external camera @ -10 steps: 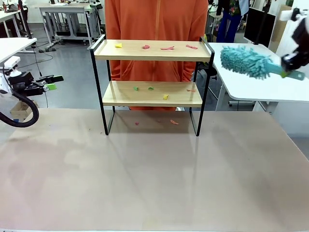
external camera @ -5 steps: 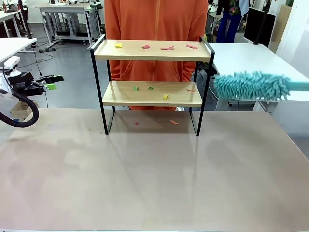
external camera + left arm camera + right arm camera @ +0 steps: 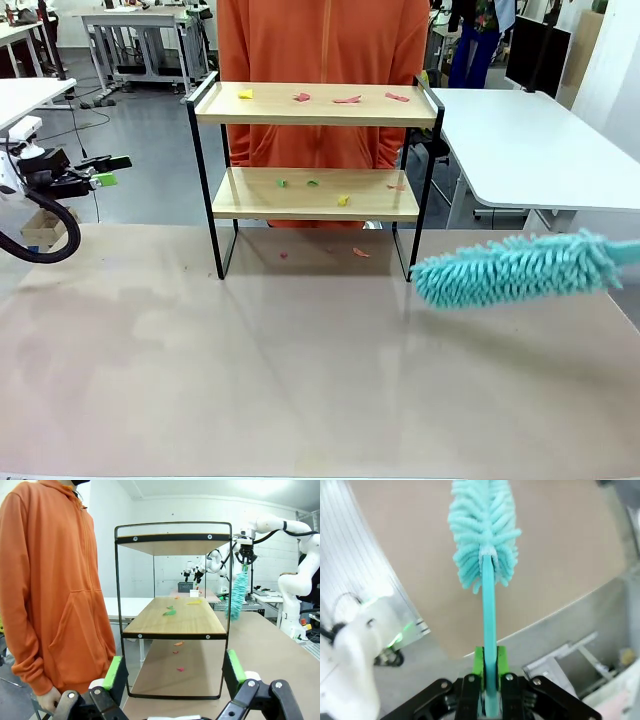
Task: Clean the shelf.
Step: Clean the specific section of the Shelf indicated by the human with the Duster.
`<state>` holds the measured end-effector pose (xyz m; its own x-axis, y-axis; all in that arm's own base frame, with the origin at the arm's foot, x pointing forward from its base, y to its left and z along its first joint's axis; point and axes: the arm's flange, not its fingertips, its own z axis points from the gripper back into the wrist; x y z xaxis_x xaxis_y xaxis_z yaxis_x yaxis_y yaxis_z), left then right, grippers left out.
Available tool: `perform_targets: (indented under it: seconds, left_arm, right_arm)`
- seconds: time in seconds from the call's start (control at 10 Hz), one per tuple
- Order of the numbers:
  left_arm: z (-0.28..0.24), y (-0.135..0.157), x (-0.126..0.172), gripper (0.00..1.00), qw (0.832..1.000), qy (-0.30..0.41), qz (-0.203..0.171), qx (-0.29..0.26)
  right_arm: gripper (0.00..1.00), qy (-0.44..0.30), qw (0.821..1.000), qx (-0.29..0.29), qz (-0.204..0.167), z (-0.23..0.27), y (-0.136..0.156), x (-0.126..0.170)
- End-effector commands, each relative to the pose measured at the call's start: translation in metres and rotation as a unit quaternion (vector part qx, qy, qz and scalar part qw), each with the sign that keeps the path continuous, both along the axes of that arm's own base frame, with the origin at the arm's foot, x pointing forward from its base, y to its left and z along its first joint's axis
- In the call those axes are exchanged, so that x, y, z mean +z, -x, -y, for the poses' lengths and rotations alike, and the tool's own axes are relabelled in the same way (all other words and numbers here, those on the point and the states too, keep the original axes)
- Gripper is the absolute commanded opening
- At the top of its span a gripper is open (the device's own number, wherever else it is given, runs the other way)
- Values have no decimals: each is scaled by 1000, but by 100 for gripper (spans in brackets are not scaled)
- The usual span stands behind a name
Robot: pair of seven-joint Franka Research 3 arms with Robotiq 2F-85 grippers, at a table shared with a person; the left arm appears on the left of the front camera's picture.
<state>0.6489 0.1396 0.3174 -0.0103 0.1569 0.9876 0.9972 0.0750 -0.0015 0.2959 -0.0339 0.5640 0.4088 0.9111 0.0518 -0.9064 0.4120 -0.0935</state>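
Light brown and smooth, the worktop [image 3: 300, 400] has nothing on its near half. Over its right edge hangs a fluffy blue-green duster [image 3: 505, 270]. It is low and lies almost flat, with its soft tip just beside the right end of the shelf [image 3: 300, 117]. The right claw [image 3: 489, 666] is squeezed tight on the thin handle [image 3: 489, 605] of the duster. That way the fluffy end sticks far out and can reach in without the arm bumping the black frame. The shelf stands at the middle of the far edge of the worktop. Little coloured bits [image 3: 347, 99] in red and yellow lie on the top board [image 3: 270, 100]. More lie on the lower board [image 3: 250, 195], and three reddish ones lie on the worktop under it. I think the low duster is meant to start with those bottom bits, but no sweeping is done yet. Off the left edge of the worktop the left claw [image 3: 108, 170] hangs with its green pads [image 3: 113, 672] wide apart, holding nothing, out of the way. Behind the shelf stands a person [image 3: 320, 40] in an orange hoodie.
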Motion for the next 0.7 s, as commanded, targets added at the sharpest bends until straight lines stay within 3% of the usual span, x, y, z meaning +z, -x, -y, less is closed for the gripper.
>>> perform_targets:
  seconds: [0.0,0.3,0.4,0.5,0.6]
  left_arm:
    - [0,1,3,100,1000,-3,6,-3]
    - [0,1,3,100,1000,-3,6,-3]
    - [0,1,3,100,1000,-3,6,-3]
    - [0,1,3,100,1000,-3,6,-3]
    - [0,1,3,100,1000,-3,6,-3]
  right_arm:
    - [13,-10,997,79,-24,-10,15,0]
    - [13,-27,992,120,-34,-39,19,-9]
    - [13,-28,998,60,-19,-45,8,-10]
    - [13,-11,994,106,-37,-37,21,-6]
    - [13,-11,994,106,-37,-37,21,-6]
